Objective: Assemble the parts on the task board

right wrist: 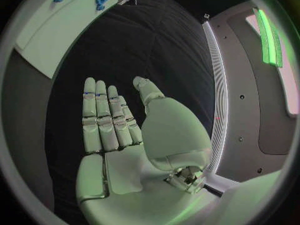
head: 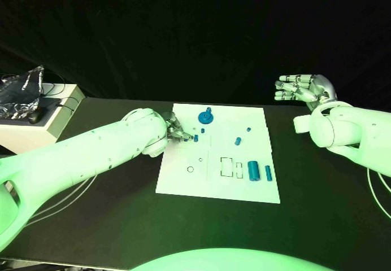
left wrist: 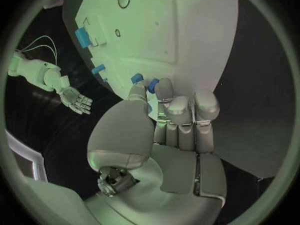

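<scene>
Part (left wrist: pixel 152 85) at left hand (left wrist: pixel 169 120) fingertips

- Green-tinted light washes everything; the backdrop stays near black.
- The task board (head: pixel 218 152) glares pale against the dim surface (head: pixel 326 214) (its small markings stay readable).
- Both wrist views bend straight edges strongly toward their dark circular rims.

Board (head: pixel 218 186) sits mid-table; gear (head: pixel 206 117) at its far edge, two cylinders (head: pixel 253 168) near its right edge, left hand (head: pixel 173 129) over its left edge.
</scene>
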`<state>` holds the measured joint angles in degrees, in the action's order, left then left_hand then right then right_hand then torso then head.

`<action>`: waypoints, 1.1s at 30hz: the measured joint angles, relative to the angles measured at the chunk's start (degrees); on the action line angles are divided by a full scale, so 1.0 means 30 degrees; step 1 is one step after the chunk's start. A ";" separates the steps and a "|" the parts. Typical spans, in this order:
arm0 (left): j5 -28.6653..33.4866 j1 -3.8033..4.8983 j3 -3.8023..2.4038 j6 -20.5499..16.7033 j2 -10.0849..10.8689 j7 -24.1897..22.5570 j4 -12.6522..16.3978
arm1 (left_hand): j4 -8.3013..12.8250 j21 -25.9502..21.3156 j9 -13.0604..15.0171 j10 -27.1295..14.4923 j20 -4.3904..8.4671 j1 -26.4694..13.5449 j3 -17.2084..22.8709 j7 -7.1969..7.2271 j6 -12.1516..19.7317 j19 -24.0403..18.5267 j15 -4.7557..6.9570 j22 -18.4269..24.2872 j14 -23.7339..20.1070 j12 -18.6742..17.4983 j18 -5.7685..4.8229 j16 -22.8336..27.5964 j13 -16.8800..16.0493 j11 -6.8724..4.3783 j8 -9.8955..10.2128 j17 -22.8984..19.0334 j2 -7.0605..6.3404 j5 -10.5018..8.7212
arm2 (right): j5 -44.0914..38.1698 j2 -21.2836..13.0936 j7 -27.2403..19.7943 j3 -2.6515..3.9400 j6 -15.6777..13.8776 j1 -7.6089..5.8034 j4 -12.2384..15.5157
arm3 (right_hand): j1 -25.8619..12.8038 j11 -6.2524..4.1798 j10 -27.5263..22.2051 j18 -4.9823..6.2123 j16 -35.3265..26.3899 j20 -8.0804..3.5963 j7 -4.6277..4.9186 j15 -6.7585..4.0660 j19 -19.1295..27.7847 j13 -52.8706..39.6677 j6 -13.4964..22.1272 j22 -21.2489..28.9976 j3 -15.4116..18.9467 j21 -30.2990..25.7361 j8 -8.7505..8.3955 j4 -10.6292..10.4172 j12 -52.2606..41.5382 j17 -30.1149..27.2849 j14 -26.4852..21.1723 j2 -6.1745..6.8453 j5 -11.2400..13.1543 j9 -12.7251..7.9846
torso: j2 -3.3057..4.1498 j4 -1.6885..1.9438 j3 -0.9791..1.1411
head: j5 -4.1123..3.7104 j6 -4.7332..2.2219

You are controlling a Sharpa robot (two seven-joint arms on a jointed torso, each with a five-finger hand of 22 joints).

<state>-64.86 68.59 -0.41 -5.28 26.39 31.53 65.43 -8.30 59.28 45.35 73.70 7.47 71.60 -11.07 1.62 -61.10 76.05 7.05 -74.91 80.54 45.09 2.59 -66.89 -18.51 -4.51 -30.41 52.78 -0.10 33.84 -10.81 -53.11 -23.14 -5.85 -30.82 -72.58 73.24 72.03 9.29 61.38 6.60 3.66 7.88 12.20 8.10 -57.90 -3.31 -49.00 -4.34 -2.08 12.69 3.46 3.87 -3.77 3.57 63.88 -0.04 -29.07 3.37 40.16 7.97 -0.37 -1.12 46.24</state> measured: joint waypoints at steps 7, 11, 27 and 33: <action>-0.0006 -0.0013 -0.0009 -0.0042 0.0167 0.0010 0.0229 | -0.0079 0.0000 0.0054 0.0000 -0.0001 0.0047 -0.0184 0.0000 0.0000 0.0001 0.0000 0.0001 0.0000 0.0000 -0.0001 0.0000 0.0000 0.0001 -0.0075 0.0063 0.0047 0.0000 | 0.0000 0.0004 0.0001 0.0000 0.0003 0.0000 -0.0006 | 0.0000 0.0000 0.0000 0.0000 0.0000 0.0000 -0.0001 0.0000 0.0000 0.0000 -0.0001 0.0000 0.0000 0.0000 0.0000 0.0000 0.0000 -0.0001 0.0000 0.0000 0.0000 0.0000 | -0.0007 0.0000 -0.0009 | 0.0002 0.0002; -0.0007 -0.0030 -0.0018 -0.0048 0.0370 0.0031 0.0525 | -0.0242 0.0000 0.0112 0.0000 -0.0001 -0.0133 -0.0449 0.0001 0.0000 0.0000 0.0000 0.0001 0.0000 0.0076 -0.0001 0.0000 0.0027 0.0000 -0.0181 0.0159 -0.0133 0.0000 | 0.0000 0.0001 0.0002 0.0000 0.0005 0.0005 -0.0007 | 0.0000 0.0000 0.0000 0.0001 0.0000 0.0070 -0.0002 0.0000 0.0070 0.0000 -0.0002 -0.0001 0.0055 0.0000 0.0000 -0.0055 0.0000 -0.0001 0.0000 0.0000 0.0000 0.0001 | -0.0007 0.0000 -0.0009 | 0.0004 -0.0004; 0.0164 -0.0034 -0.0196 -0.0261 0.0998 0.0105 0.1239 | -0.2637 0.0001 0.0307 0.0001 -0.0001 -0.1407 -0.0173 0.0002 0.0000 0.0002 0.0000 0.0000 0.0001 0.0266 0.0000 -0.0187 0.0118 0.0002 -0.0554 0.0330 -0.0901 -0.1899 | -0.0004 -0.0014 0.0005 0.0000 0.0019 0.0041 -0.0011 | 0.0103 -0.0001 0.0001 0.0000 0.0001 0.0070 0.0056 0.0003 0.0069 0.0000 0.0056 0.0000 0.0034 -0.0001 0.0000 0.0203 0.0000 0.0002 -0.0138 -0.0103 0.0000 0.0002 | -0.0011 0.0015 -0.0020 | -0.0066 0.0038; 0.0298 -0.0037 -0.0304 -0.0485 0.1045 0.0087 0.1304 | -0.2677 0.0001 0.0307 0.0002 -0.0001 -0.1916 0.0178 0.0003 0.0000 0.0002 0.0000 0.0000 0.0001 0.0266 0.0001 -0.0187 0.0151 0.0002 -0.0554 0.0222 -0.1176 -0.2718 | -0.0010 -0.0020 0.0005 0.0000 0.0019 0.0064 -0.0013 | 0.0103 -0.0001 0.0001 0.0000 0.0001 0.0070 0.0056 0.0003 0.0069 0.0000 0.0056 0.0000 -0.0007 -0.0001 0.0000 0.0278 0.0000 0.0002 -0.0138 -0.0103 0.0001 -0.0006 | -0.0009 0.0000 -0.0016 | -0.0062 0.0033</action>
<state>-63.97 68.48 -1.32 -6.74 29.53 31.79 69.34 -16.33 59.28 46.27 73.71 7.46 65.85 -10.53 1.63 -61.10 76.05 7.06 -74.90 80.54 45.89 2.59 -67.45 -18.05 -4.50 -32.08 53.45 -3.63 25.69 -10.84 -53.18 -23.12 -5.85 -30.77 -72.39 73.20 72.34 9.29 61.38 6.60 3.66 8.09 12.37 8.10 -57.70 -3.31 -48.83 -4.34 -2.10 12.69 3.46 4.70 -3.77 3.57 63.47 -0.35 -29.06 3.35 40.13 7.97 -0.42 -1.31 46.33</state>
